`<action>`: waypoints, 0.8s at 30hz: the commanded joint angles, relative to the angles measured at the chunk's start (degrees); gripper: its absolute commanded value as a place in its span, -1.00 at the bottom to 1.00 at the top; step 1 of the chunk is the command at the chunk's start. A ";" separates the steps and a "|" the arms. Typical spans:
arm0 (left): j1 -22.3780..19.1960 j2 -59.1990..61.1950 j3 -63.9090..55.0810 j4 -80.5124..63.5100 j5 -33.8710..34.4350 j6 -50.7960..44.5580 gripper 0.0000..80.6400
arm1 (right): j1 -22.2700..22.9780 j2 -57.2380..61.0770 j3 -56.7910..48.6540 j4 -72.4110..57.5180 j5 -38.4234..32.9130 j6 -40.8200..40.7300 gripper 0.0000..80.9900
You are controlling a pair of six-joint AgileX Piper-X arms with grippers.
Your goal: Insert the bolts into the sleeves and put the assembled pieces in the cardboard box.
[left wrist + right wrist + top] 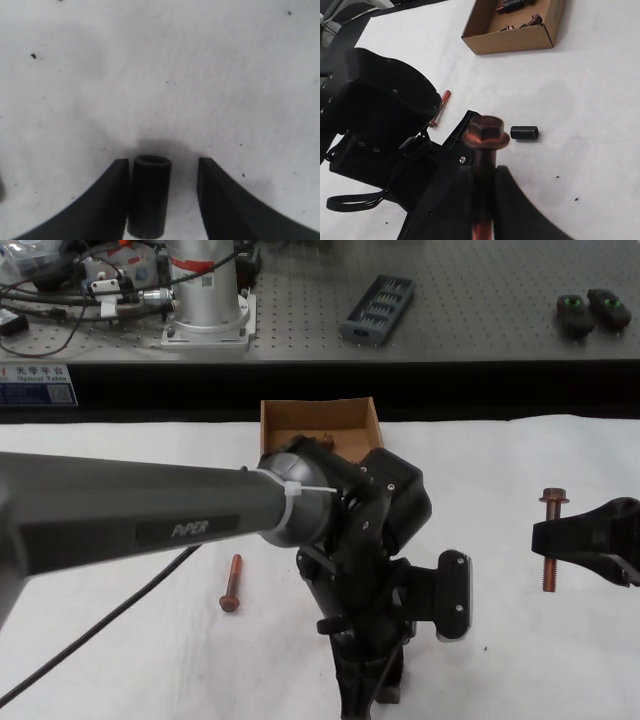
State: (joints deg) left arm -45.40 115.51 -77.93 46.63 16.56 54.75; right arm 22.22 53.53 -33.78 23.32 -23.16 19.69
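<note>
The left arm (150, 510) lies across from the left, its wrist (370, 520) bent steeply down. The left gripper (162, 161) points at the bench, its 2 fingers (220, 200) apart around a sleeve (149, 195). The right gripper (550, 538) is at the right edge, its fingers clamped on an upright bolt (549, 575).

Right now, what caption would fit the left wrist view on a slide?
The open left gripper straddles a black sleeve over white cloth.

Grey arm tube (120, 510), white cable tie (290, 502); black wrist housing (385, 505); black right gripper (483, 172)
</note>
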 commanded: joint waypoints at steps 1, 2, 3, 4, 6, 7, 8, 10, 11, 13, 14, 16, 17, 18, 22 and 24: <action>-0.61 -0.12 0.62 -0.19 0.31 -1.93 -0.26 | -0.09 -0.80 -0.23 -0.97 -0.32 -0.46 -0.97; -0.61 -0.12 0.62 -0.19 0.31 -2.17 -0.32 | -0.09 -0.80 -0.23 -0.97 -0.32 -0.46 -0.97; -0.61 -0.12 0.62 -0.19 0.31 -2.18 -0.41 | -0.09 -0.80 -0.23 -0.97 -0.32 -0.46 -0.97; -0.61 -0.12 0.62 -0.19 0.31 -2.17 -0.47 | -0.09 -0.80 -0.23 -0.97 -0.32 -0.46 -0.97; -0.61 -0.12 0.62 -0.19 -0.32 -2.17 -0.58 | -0.09 -0.80 -0.23 -0.97 -0.32 -0.46 -0.97; -0.61 -0.12 0.62 -0.19 -1.08 -2.17 -0.63 | -0.09 -0.80 -0.23 -0.97 -0.32 -0.46 -0.97; -0.61 -0.12 0.62 -0.19 -1.60 -2.17 -0.64 | -0.09 -0.80 -0.23 -0.97 -0.32 -0.46 -0.97; -0.61 -0.12 0.62 -0.19 -2.33 -2.17 -0.64 | -0.09 -0.80 -0.23 -0.97 -0.32 -0.46 -0.97; -0.61 -0.12 0.62 -0.19 -2.62 -2.17 -0.64 | -0.09 -0.80 -0.23 -0.97 -0.32 -0.46 -0.97; -0.61 -0.12 0.62 -0.19 -3.50 -2.17 -0.64 | -0.09 -0.80 -0.23 -0.97 -0.32 -0.46 -0.97; -0.61 -0.12 0.62 -0.19 -4.26 -2.17 -0.64 | -0.09 -0.80 -0.23 -0.97 -0.32 -0.46 -0.97; -0.61 -0.12 0.62 -0.19 -5.90 -2.47 -0.64 | -0.09 -0.80 -0.23 -0.97 -0.32 -0.46 -0.97; -0.61 -0.25 0.62 -0.40 -5.97 -3.71 -0.64 | -0.09 -0.80 -0.23 -0.97 -0.32 -0.46 -0.97; -0.61 -0.42 0.62 -1.00 -5.48 -6.03 -0.64 | -0.09 -0.80 -0.23 -0.97 -0.70 -0.46 -0.97; -0.01 -1.92 0.62 -3.96 1.40 -15.97 -0.73 | -0.09 -0.80 -0.23 -3.00 -1.54 -0.46 -0.97; 0.03 -3.04 0.62 -5.35 4.36 -19.44 -0.76 | -0.41 -0.80 -0.23 -5.25 -2.62 -0.46 -0.97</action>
State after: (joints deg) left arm -45.84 114.86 -77.27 45.28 15.23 44.31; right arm 22.22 53.53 -33.78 22.01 -23.71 19.69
